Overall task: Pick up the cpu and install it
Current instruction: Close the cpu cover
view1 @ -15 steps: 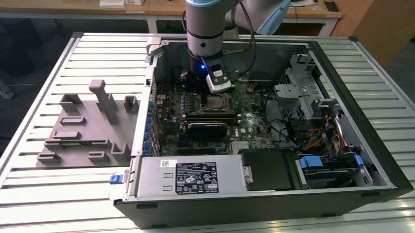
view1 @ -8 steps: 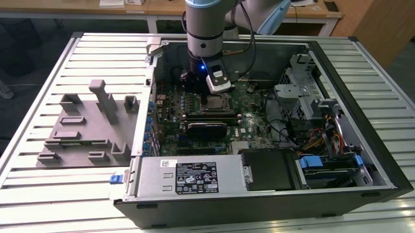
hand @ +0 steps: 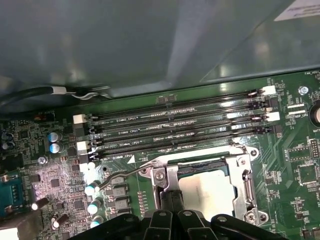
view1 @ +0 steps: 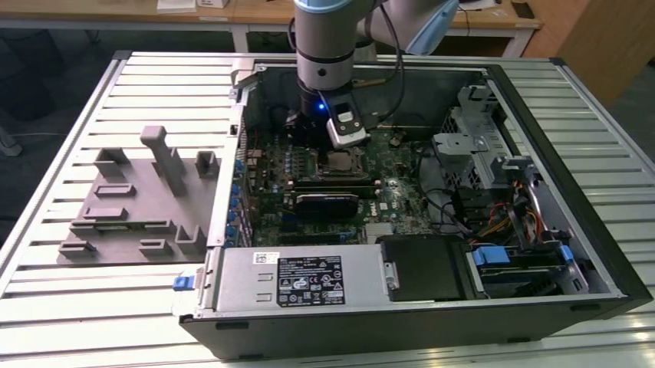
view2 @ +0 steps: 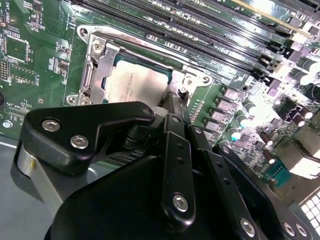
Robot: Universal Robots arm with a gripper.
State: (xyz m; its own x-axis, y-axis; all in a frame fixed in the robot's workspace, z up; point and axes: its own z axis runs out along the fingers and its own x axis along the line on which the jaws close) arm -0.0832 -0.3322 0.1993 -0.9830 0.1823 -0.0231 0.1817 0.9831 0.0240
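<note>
One cpu (view2: 135,82) lies flat in the socket (view2: 97,60) on the motherboard (view2: 30,90), directly beneath the jaws, which look closed together, tips at its edge rather than its middle.

Matt silvery metal tops the cpu (view2: 134,82), framed by a shiny metal bracket (view2: 96,67).

The cpu (hand: 210,192) is a flat square chip with a dull silvery top plate bearing faint print. It lies level and face up inside the metal socket frame (hand: 247,181), whose bright steel bars close around its sides. In the second wrist view the cpu (view2: 136,84) sits square to the socket frame (view2: 94,64); in the exterior view it (view1: 341,161) appears as a small pale square.
</note>
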